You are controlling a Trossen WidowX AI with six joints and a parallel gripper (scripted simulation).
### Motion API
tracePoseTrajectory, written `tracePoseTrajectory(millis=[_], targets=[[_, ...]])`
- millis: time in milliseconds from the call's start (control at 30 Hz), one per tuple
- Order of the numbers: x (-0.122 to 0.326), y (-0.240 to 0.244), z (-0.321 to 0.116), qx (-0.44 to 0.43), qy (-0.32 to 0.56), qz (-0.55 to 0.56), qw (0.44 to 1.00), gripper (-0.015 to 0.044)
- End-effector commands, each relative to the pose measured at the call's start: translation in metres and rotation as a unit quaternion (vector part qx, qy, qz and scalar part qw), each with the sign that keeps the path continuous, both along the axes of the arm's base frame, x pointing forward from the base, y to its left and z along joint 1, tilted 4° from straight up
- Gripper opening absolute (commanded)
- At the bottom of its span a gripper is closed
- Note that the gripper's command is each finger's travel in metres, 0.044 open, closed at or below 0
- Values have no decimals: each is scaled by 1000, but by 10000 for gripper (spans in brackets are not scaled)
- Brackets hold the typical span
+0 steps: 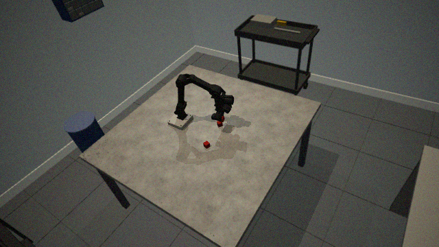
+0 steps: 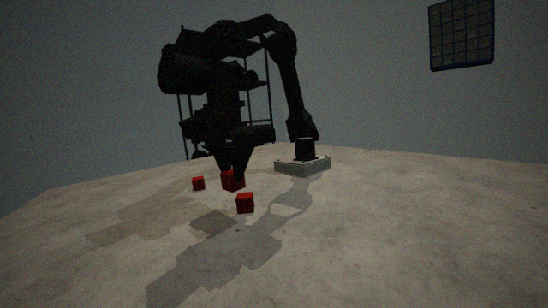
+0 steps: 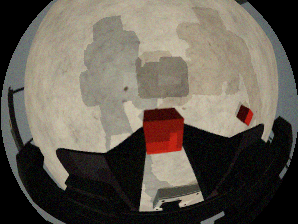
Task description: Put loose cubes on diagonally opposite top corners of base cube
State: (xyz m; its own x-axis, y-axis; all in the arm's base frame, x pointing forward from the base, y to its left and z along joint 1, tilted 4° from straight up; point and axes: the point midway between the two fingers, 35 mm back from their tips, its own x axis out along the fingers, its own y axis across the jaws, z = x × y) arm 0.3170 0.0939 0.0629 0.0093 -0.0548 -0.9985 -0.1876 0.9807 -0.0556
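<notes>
My gripper (image 1: pixel 220 118) (image 2: pixel 231 174) (image 3: pixel 161 129) is shut on a red cube (image 1: pixel 223 119) (image 2: pixel 228 181) (image 3: pixel 160 131), held off the table between the fingertips. A second red cube (image 1: pixel 219 124) (image 2: pixel 245 204) stands on the table close to the held one. In the exterior view its top is about as high in the picture as the held cube's bottom, and to the right. It does not show in the wrist view. A third red cube (image 1: pixel 206 145) (image 2: pixel 198 183) (image 3: pixel 245 115) stands apart on the table. I cannot tell which standing cube is the fixed base.
The arm's pale base plate (image 1: pixel 175 123) (image 2: pixel 288 168) is bolted to the table (image 1: pixel 154 137) (image 2: pixel 385 239). The arm's shadows fall across the tabletop around the cubes. A dark cart (image 1: pixel 267 36) stands beyond the table's back edge, and a blue drum (image 1: pixel 80 121) at its left.
</notes>
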Motion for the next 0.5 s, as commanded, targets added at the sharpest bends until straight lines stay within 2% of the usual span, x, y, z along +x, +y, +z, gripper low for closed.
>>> tracePoseTrajectory(millis=[0, 467], targets=[[-1, 0, -11, 1, 4, 4, 1000, 105], [-1, -1, -21, 1, 5, 6, 1000, 105]])
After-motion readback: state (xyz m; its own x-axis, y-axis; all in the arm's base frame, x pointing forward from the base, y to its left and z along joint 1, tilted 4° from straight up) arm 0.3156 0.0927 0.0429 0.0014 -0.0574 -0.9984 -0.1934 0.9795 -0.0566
